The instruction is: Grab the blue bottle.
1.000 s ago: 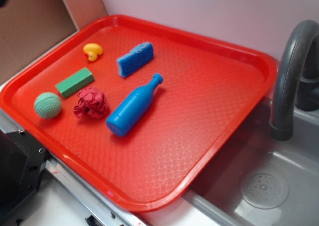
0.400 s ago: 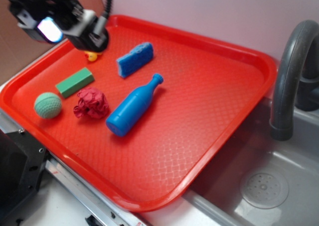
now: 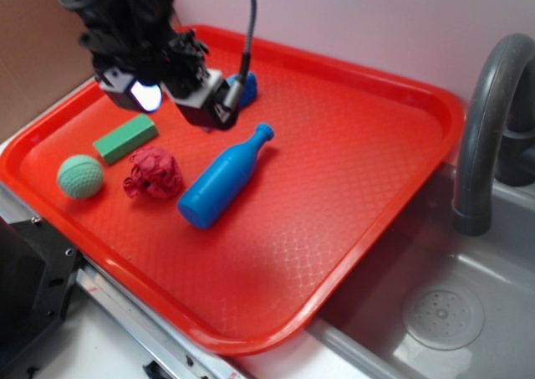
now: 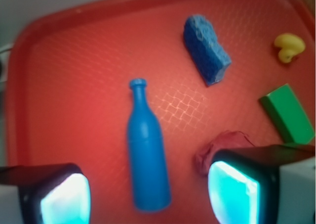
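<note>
Gripper (image 3: 219,104) now nearer blue bottle (image 3: 224,178)

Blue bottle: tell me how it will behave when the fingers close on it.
The blue bottle lies on its side on the red tray, so its round body may roll if nudged. Its smooth plastic looks stiff and possibly slippery. It is probably light, being toy-like.

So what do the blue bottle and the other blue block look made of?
The blue bottle looks like smooth hard plastic: even colour, soft sheen. The blue block looks like sponge or foam: rough, pitted, matte surface. Both judged by look only.
</note>
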